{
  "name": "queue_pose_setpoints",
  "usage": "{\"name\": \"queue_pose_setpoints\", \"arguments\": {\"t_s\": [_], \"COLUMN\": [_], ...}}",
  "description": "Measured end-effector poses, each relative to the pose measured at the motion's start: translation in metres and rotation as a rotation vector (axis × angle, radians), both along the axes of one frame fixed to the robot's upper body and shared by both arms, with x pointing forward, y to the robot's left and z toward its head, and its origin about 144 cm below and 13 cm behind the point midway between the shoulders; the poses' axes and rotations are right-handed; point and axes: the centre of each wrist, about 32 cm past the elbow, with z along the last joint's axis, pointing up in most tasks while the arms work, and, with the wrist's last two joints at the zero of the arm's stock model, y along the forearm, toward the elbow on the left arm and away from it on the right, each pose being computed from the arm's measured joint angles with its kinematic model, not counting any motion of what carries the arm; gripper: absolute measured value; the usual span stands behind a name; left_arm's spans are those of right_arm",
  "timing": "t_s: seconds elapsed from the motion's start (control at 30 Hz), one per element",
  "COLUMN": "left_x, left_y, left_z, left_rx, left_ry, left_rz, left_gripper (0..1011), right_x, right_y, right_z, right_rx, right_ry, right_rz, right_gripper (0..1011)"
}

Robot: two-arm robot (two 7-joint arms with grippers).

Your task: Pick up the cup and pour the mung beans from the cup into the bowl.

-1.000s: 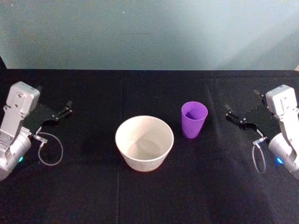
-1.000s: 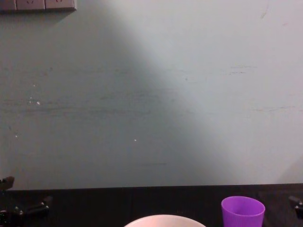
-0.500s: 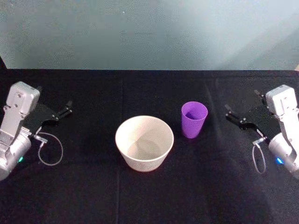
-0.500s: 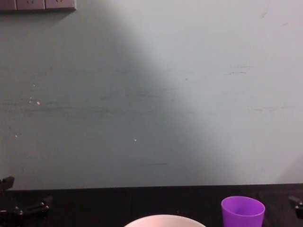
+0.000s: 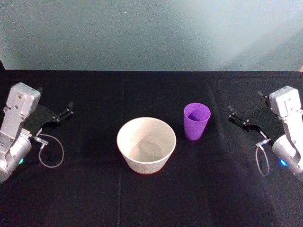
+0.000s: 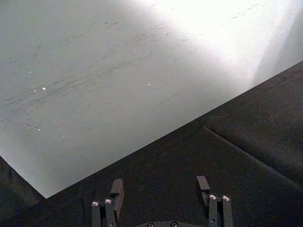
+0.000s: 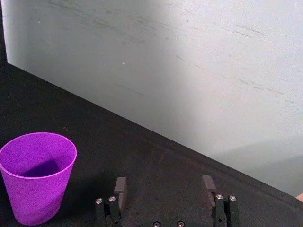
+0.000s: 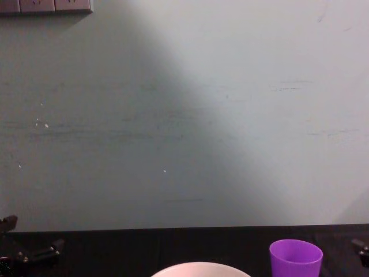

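While nothing on the black table [image 5: 151, 198] is in hand yet, I can see a few ways this could slip. The bowl [image 5: 147, 166] sits in the middle, wide and open, so it is a forgiving target, but it looks light, and a knock from an arm swinging across could slide it on the cloth. The right gripper [image 7: 164, 185] hangs at the table's right side, well apart from the cup, fingers spread with nothing between them. The left gripper [image 6: 160, 184] rests far off on the left side, fingers likewise spread and holding nothing. The cup [image 5: 196, 122] stands upright near the bowl, to its right and a little farther back, with only a narrow strip of cloth between them. I reckon that gap is the main hazard: a finger coming in on the bowl side has little room and could clip either one. The cup is also smooth and tapered, so a grip that lands off-centre or squeezes too hard might tip it or let it slide out. If it tilts before its lip is over the bowl's rim, the load falls short. The beans I cannot make out; the cup's inside shows only shadow, and grains that small would scatter and be hard to spot on black cloth.
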Motion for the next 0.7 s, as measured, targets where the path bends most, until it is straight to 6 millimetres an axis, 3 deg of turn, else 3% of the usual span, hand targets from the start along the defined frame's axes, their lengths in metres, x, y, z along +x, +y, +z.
{"name": "queue_pose_setpoints", "arguments": {"t_s": [0.7], "left_x": [0.0000], "left_y": [0.0000], "left_z": [0.0000], "left_rx": [0.000], "left_ry": [0.000], "left_rz": [0.000], "left_gripper": [1000], "right_x": [0.0000], "right_y": [0.0000], "right_z": [0.0000], "right_rx": [0.000], "right_ry": [0.000], "right_rz": [0.000], "right_gripper": [1003]}}
